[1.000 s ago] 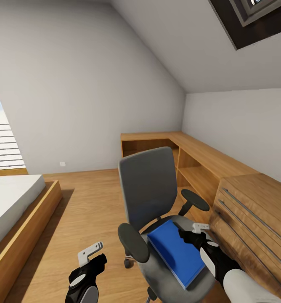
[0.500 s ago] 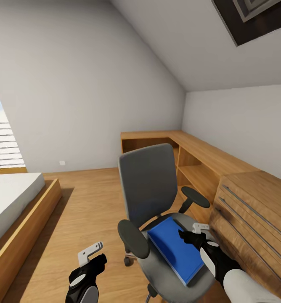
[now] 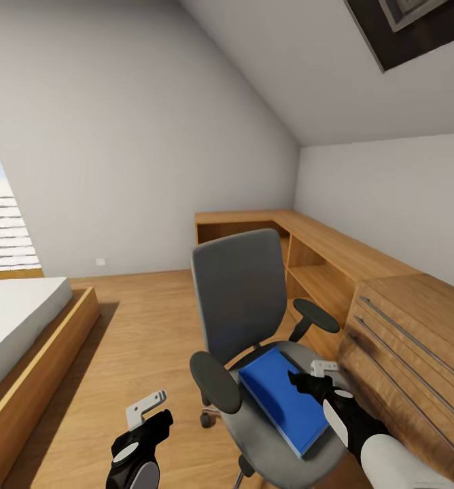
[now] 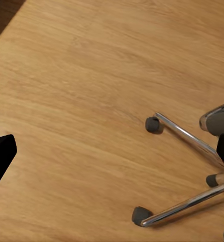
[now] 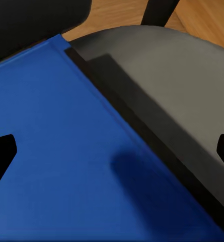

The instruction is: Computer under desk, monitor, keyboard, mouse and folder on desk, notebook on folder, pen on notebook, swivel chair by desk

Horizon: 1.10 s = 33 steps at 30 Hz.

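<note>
A grey swivel chair [image 3: 239,299] stands in the middle of the head view. A blue folder [image 3: 281,401] lies flat on its seat. My right gripper [image 3: 314,375] hovers open just above the folder's right edge. In the right wrist view the folder [image 5: 66,151] and the grey seat [image 5: 177,91] lie between the spread fingertips [image 5: 1,154]. My left gripper [image 3: 147,407] hangs open over the floor, left of the chair. The left wrist view looks down on the chair's chrome base legs [image 4: 187,138] and casters. The monitor, keyboard, mouse, notebook and pen are out of view.
A long wooden counter with open shelves [image 3: 322,251] runs along the right wall and turns the far corner. A wooden drawer unit [image 3: 417,339] stands close on my right. A low bed [image 3: 16,326] takes up the left side, with wooden floor [image 3: 145,326] between it and the chair.
The whole head picture has shifted up a little, so the camera has moved. Both grippers hold the same pose, and the folder stays on the seat.
</note>
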Motion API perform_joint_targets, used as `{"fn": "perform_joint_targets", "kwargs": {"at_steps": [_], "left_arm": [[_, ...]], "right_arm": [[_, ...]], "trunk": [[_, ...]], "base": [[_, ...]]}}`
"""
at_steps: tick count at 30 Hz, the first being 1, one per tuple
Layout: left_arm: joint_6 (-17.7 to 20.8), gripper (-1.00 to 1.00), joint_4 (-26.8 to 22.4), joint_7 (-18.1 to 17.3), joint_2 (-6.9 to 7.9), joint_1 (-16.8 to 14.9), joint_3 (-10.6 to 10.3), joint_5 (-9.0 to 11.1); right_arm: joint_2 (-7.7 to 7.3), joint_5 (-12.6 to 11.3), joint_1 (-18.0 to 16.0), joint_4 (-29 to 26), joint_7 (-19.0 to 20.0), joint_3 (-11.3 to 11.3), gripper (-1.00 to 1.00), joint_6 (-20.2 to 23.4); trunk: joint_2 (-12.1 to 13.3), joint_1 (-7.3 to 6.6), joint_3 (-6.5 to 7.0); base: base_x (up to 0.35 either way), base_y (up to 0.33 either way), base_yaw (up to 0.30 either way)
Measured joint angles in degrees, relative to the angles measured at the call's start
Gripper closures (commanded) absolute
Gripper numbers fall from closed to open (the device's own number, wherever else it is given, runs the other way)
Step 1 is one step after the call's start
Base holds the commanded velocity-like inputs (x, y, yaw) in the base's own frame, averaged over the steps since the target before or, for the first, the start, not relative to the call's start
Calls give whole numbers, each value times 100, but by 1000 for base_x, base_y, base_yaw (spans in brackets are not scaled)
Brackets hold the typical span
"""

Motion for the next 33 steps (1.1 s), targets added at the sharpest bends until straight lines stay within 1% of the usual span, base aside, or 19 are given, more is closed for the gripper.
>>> {"fn": "perform_joint_targets", "kwargs": {"at_steps": [17,33], "left_arm": [[0,-100,17,-9,-6,0,-34,-8],[0,-100,18,-9,-9,0,-45,-4]], "right_arm": [[0,3,-6,-11,-5,-3,-100,22],[1,3,-3,4,-6,0,-100,24]], "trunk": [[-683,373,-304],[-683,374,-306]], "base": [[0,0,0],[0,0,0]]}}
